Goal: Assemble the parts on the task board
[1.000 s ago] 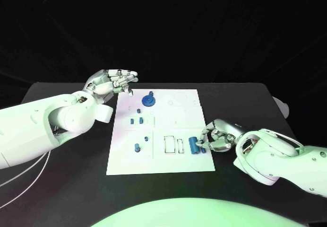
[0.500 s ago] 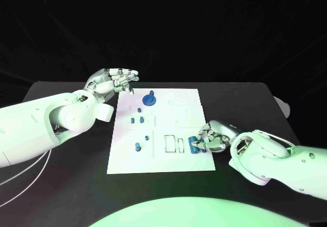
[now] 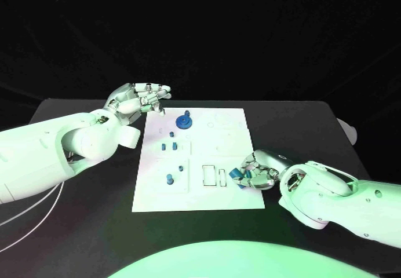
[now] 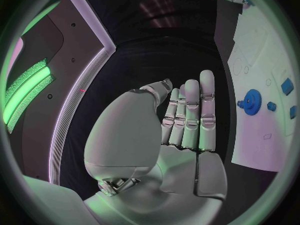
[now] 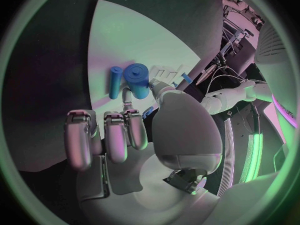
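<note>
Well, one white task board (image 3: 225, 194) lies mid-table. One blue gear (image 3: 183, 121) sits at its twelve o'clock; two blue cylinders (image 5: 116, 82) lie at four o'clock. The right hand (image 3: 255, 171) pinches the fatter cylinder (image 5: 137, 80). The left hand (image 3: 136, 99), fingers straight together, holds nothing.

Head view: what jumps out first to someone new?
The white task board in the middle of the black table, dotted with small blue parts, the blue gear near its far edge standing out. At the board's near right edge, the right hand closes its fingers around a blue cylinder. The left hand hovers off the far left corner, holding nothing.
</note>
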